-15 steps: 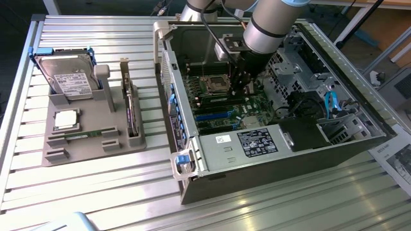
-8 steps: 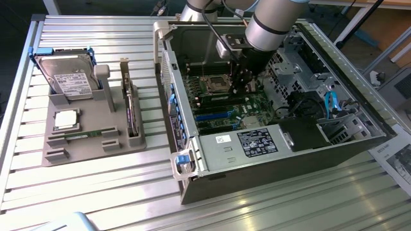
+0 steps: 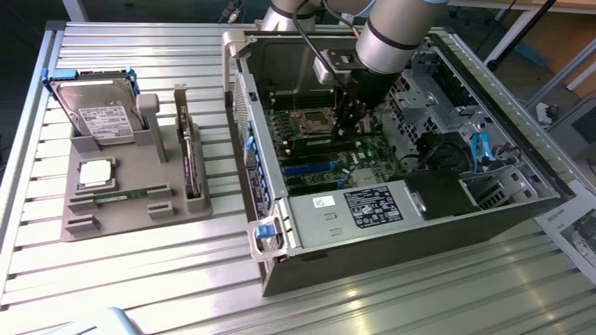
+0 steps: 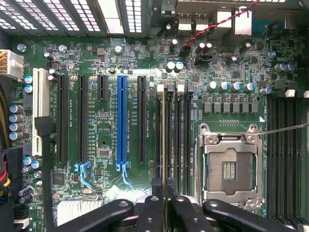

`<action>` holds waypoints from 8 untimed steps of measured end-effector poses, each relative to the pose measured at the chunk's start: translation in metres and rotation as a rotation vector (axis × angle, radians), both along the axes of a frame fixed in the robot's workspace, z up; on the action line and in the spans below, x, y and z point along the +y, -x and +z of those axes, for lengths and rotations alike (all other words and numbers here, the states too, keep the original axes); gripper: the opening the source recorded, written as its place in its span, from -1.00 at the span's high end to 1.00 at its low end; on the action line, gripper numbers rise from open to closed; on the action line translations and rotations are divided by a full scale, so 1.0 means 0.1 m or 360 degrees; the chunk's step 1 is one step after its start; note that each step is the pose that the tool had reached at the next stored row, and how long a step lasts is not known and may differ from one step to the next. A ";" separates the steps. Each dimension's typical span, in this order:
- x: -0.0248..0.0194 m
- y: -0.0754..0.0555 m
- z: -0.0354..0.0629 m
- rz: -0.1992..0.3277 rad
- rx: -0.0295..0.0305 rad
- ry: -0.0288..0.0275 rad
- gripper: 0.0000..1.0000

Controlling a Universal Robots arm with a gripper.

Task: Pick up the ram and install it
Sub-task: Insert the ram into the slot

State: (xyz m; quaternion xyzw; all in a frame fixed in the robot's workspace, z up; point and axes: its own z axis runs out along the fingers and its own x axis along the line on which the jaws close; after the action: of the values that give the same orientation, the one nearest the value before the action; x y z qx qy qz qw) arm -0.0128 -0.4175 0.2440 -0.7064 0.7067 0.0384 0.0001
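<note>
- Pinching is what I read from the gripper (image 4: 164,187): its fingers (image 4: 152,208) are pressed almost together with only a sliver between them. That sliver is the ram (image 4: 163,140), seen edge-on as a thin pale line.
- I judge the ram light, stiff and brittle. It is a bare board that won't take bending, with chips and contacts I'd rather not squeeze. The long top edge, near its middle, looks like the right place to hold it, so that it stays level and goes down square.
- The stick runs along the memory slots (image 4: 175,140), over the one in that bank farthest from the processor socket (image 4: 231,169). Whether it is seated or merely standing above the slot I cannot tell.
- In the exterior view the gripper (image 3: 349,118) hangs low inside the open computer case (image 3: 312,230), just above the motherboard (image 3: 326,150).
- Well apart, on the exterior view's left, the grey tray (image 3: 121,227) carries a hard drive (image 3: 102,115).
</note>
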 end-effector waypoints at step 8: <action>0.000 0.00 0.000 -0.0032 0.00000 0.00001 0.76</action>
State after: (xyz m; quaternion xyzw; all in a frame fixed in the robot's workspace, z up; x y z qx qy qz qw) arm -0.0128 -0.4175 0.2440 -0.6993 0.7138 0.0383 0.0005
